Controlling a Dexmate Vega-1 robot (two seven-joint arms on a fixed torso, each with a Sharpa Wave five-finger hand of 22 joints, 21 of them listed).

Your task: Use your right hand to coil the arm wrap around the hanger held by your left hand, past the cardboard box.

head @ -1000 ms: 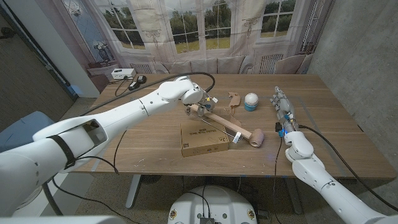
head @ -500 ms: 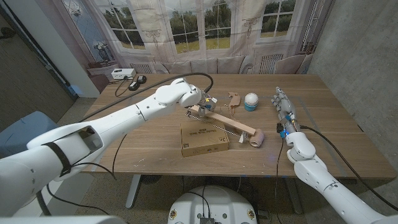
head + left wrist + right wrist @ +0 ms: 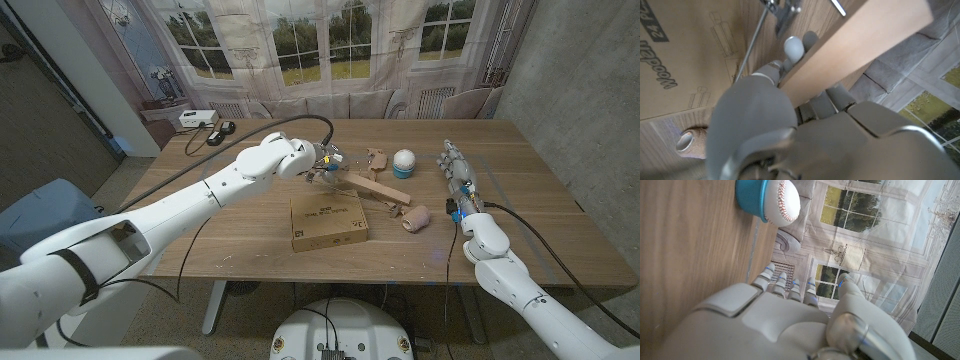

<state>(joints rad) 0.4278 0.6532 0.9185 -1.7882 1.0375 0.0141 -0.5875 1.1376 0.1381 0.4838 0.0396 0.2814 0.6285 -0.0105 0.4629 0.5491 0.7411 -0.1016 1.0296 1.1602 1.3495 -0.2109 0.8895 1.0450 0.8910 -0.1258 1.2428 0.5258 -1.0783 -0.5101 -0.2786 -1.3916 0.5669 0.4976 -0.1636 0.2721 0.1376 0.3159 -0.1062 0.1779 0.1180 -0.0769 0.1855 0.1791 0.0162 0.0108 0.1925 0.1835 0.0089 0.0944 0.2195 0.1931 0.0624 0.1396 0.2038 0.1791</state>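
The arm wrap (image 3: 414, 219) lay rolled on the table (image 3: 520, 230), just right of the cardboard box (image 3: 328, 221). The left hand (image 3: 318, 160) gripped the wooden hanger (image 3: 378, 188), held slanting above the box's far edge. The right hand (image 3: 458, 172), fingers straight and empty, stood near a baseball in a blue cup (image 3: 403, 163).

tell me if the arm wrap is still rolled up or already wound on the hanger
Rolled up. The arm wrap lies on the table as a roll, beside the hanger that the left hand holds.
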